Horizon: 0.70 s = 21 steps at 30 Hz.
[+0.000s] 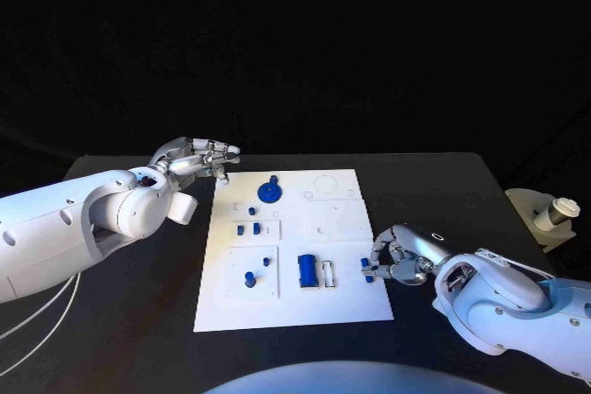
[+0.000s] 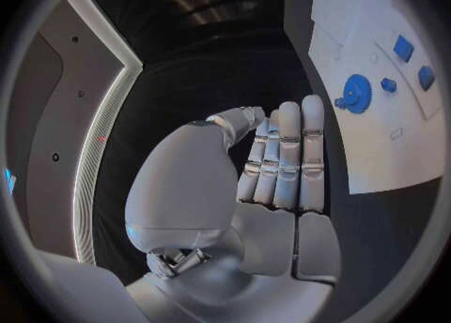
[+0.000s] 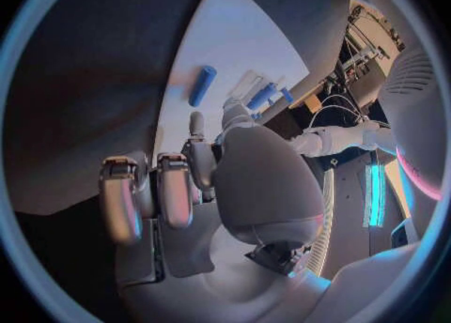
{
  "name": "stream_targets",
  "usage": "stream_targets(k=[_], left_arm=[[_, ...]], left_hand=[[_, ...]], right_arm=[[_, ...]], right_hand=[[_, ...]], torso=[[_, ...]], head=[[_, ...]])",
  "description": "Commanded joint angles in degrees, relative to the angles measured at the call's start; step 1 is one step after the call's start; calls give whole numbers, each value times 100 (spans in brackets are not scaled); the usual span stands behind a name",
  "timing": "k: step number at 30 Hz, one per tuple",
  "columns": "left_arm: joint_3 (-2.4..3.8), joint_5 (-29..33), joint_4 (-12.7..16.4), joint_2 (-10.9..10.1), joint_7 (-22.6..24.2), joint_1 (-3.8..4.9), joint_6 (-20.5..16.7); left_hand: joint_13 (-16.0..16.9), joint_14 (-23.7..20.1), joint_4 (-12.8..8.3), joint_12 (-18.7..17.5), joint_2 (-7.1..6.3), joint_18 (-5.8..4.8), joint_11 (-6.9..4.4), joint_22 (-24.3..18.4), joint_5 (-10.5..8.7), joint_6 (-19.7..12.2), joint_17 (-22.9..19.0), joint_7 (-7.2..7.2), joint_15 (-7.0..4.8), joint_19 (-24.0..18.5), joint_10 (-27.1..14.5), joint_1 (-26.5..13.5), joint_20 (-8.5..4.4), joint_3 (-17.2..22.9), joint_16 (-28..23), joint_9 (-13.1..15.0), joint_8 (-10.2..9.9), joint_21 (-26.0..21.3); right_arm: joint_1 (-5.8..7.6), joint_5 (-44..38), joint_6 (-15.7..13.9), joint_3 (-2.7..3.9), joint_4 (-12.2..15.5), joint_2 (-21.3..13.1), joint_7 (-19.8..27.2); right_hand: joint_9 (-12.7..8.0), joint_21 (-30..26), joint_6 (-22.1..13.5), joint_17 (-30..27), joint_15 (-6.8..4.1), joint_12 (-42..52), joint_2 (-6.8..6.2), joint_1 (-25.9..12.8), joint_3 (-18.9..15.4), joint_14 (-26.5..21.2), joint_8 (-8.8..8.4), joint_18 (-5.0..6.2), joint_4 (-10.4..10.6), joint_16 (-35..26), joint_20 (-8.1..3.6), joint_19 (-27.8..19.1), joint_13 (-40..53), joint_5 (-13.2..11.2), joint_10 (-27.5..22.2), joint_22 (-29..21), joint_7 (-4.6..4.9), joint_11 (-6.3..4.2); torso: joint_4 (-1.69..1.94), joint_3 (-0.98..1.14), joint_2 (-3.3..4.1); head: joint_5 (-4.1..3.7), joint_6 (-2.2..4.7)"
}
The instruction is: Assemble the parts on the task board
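Observation:
The white task board [image 1: 295, 313] lies in the middle of the table. On it are a blue round disc [image 1: 269, 191], several small blue pegs [image 1: 250, 279] and a blue block [image 1: 307, 270] beside a pale frame [image 1: 328, 273]. My right hand [image 1: 400, 259] is at the board's right edge and reaches for a small blue part [image 1: 367, 266] on the board. In the right wrist view a blue cylinder [image 3: 202, 86] lies beyond the fingertips. My left hand [image 1: 197, 161] hovers off the board's far left corner, fingers straight and holding nothing [image 2: 286, 165].
A beige fixture with a white cylinder [image 1: 551, 214] stands at the table's right edge. Bare black table [image 1: 123, 326] lies left and in front of the board. In the left wrist view the disc [image 2: 356, 92] and three blue pegs [image 2: 404, 47] show on the board.

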Motion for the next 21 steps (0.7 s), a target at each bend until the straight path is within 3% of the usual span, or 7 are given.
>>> stream_targets(k=[1, 14, 20, 21], left_arm=[[2, 20, 17, 1, 67, 4, 71], [1, 20, 20, -4, 53, 4, 96], [0, 20, 20, -2, 48, 4, 105], [0, 20, 20, -1, 47, 4, 106]], left_hand=[[6, -41, 10, 39, 48, 87, 6, -8, 9, -45, -8, -1, -18, 30, -53, -10, 19, 22, 30, -7, 20, -29], [6, -41, 10, 39, 48, 87, 6, -8, 9, -45, -8, -1, -18, 30, -53, -10, 19, 22, 30, -7, 20, -29], [6, -42, 14, 47, 51, 87, 5, -10, 9, -43, -10, -3, -18, 32, -55, -11, 19, 24, 34, -7, 24, -33], [6, -42, 14, 47, 51, 87, 5, -10, 9, -43, -10, -3, -18, 32, -55, -11, 19, 24, 34, -7, 24, -33]], right_arm=[[-38, -301, 319, -4, -38, 46, -283], [-108, -375, 511, -10, -249, 219, -468], [-166, -376, 543, -12, -304, 334, -466], [-179, -376, 552, -12, -317, 357, -467]], right_hand=[[10, 26, 55, 647, -3, -19, -21, -135, 13, 437, 20, -40, 27, 14, 38, 600, 38, -36, 23, 1505, -2, -33], [18, 26, 84, 663, -13, -16, 28, -184, 45, 440, 10, -40, 16, 19, 29, 600, 44, -8, 28, 1505, -19, -48], [24, 26, 115, 685, -45, -12, 111, 47, 213, 444, -20, -40, -24, 25, 3, 600, 53, 86, 36, 1505, -57, -83], [22, 26, 120, 691, -63, -17, 161, 222, 348, 445, -40, -40, -58, 27, -10, 600, 53, -21, 33, 1505, -77, -102]], torso=[[2, 1, 10], [-3, 3, 9], [1, 1, 10], [2, 0, 11]], head=[[3, -3], [26, -20], [33, -29], [31, -31]])
